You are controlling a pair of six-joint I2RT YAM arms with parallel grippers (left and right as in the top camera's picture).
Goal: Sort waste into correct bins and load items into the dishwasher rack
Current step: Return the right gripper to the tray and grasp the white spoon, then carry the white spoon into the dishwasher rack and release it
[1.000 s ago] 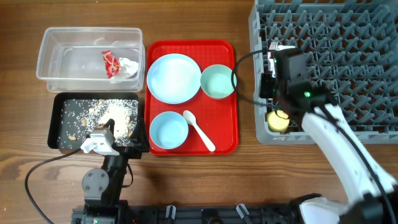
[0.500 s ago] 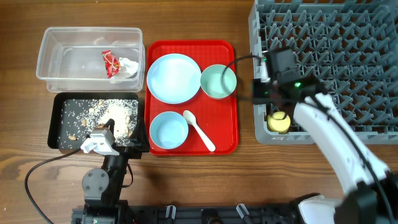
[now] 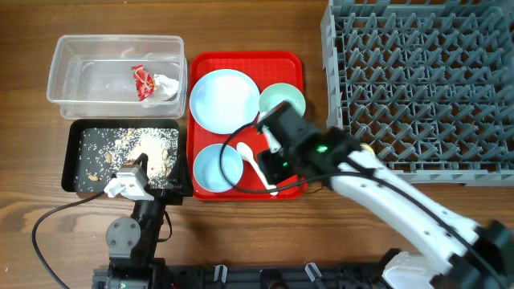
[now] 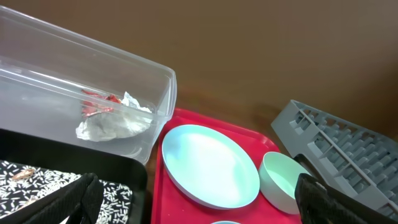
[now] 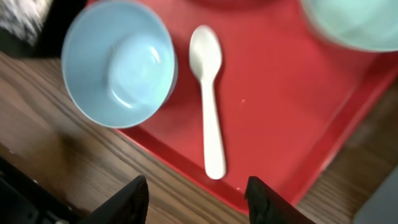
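Spoon (image 5: 208, 106) is the piece nearest your right gripper (image 5: 196, 183): the white spoon lies flat on the red serving tray (image 5: 280, 93), handle toward the tray's near edge. The right wrist view shows the jaws parted on either side of the handle's end, above it and holding nothing. Just beside the spoon sits the small blue bowl (image 5: 118, 62), upright. The green bowl (image 5: 354, 22) is at the tray's far corner and the blue plate (image 3: 224, 100) is next to it.

None of these four is loaded yet. I can't make out the fork or the yellow cup, since your right arm covers part of the dishwasher rack (image 3: 426, 80). The part of the rack that shows holds nothing.

The waste looks sorted. The red wrapper (image 3: 144, 80) and its white paper lie in the clear tub (image 3: 80, 44), and the food scraps (image 3: 136, 144) are spread in the black tray (image 3: 71, 156).

Your left gripper (image 4: 196, 180) hangs over the black tray's near edge with its jaws wide apart and empty.

By my reckoning you are about halfway: the bins are done and the dishes are mostly to come.
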